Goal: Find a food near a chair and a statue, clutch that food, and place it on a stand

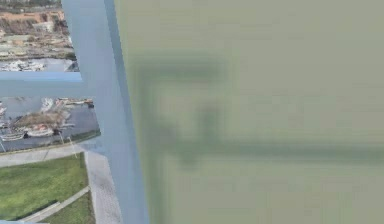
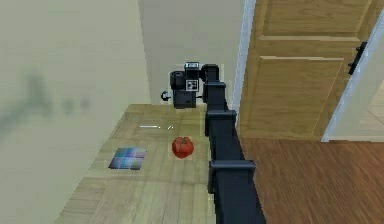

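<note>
Forward view: pale wall (image 1: 270, 60) across most of the picture, light blue window frame (image 1: 105, 110) on its left with harbour and grass outside. Arm side view: wooden door (image 2: 300, 70) at right, dark plank floor (image 2: 320, 180) below it, light wood table (image 2: 110, 195) against the wall, and the dark arm (image 2: 228, 160) running up along the table's right edge. Gripper (image 2: 167, 93) sits past the table's far edge with bare wall behind and holds nothing, finger setting can't tell; the round red food (image 2: 183, 147) lies on the table just left of the arm, with a small multicoloured card (image 2: 127, 159) near it at left.
</note>
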### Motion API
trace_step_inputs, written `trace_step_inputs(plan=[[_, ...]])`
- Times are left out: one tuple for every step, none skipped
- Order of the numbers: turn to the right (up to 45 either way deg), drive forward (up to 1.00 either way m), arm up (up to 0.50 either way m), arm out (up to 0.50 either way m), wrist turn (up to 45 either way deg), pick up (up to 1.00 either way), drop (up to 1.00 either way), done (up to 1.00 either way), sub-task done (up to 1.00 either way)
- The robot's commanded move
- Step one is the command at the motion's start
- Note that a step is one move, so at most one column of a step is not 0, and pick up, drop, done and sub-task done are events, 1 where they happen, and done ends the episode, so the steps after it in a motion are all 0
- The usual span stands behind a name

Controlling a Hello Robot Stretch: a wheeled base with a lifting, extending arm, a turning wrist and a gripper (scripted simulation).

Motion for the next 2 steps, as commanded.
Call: trace_step_inputs(plan=[[0.0, 0.0, 0.06, 0.0, 0.0, 0.0, 0.0, 0.0, 0.0], [0.0, 0.0, 0.0, -0.08, 0.0, 0.0, 0.0, 0.0, 0.0]])
